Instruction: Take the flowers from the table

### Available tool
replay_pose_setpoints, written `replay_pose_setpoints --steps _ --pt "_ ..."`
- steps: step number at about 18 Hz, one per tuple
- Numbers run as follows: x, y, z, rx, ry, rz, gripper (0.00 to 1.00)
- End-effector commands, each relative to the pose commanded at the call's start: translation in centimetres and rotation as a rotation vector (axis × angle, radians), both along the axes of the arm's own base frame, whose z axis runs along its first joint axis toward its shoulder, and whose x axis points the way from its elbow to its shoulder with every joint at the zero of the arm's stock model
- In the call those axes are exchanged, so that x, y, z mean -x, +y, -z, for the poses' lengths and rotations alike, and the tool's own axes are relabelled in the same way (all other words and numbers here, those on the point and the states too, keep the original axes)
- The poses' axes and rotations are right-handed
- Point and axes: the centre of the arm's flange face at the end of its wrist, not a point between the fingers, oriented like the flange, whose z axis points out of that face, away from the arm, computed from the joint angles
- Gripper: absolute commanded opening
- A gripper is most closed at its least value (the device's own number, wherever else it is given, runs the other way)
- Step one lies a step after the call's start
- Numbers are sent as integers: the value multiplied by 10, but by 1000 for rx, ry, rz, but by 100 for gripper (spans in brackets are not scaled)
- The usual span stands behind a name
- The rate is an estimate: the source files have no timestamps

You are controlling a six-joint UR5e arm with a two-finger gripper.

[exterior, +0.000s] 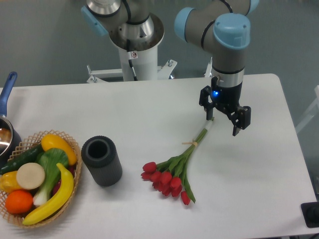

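Note:
The flowers lie flat on the white table, right of centre. The red tulip buds point toward the front. The long green stems run up and right to a tan band. The pale stem ends reach about. My gripper hangs well above the stem ends at the bunch's far tip. Its two dark fingers are spread apart with nothing between them. One fingertip sits right of the stems.
A dark grey cylindrical cup stands left of the flowers. A wicker basket with fruit and a green leafy vegetable sits at the front left. A pot with a blue handle is at the left edge.

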Motion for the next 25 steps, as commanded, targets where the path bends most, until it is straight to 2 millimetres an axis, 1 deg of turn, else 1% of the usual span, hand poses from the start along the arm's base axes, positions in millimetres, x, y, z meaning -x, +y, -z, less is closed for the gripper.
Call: replay_pose_setpoints --steps 2,4,7,8,11,14,16,18,19,21,22,23,25 --pt "3 1 6 3 -5 0 100" --pt "4 1 6 8 -2 -5 100" --pt "8 1 15 30 -10 -19 100" --pt "8 1 21 35 -21 -19 100" --pt "10 0 30 37 -37 -24 100" --pt "14 2 42 29 -51 -74 100" --pt "16 3 51 32 -69 -93 100" --pt "17 4 65 43 -91 -93 100" --pt "17 5 68 46 -96 -91 100" --pt "14 7 86 61 -125 -87 100" --pt "10 10 89 64 -130 -81 100" --pt "2 13 97 73 -149 -77 100" --pt "-7 17 103 71 -170 -117 100"
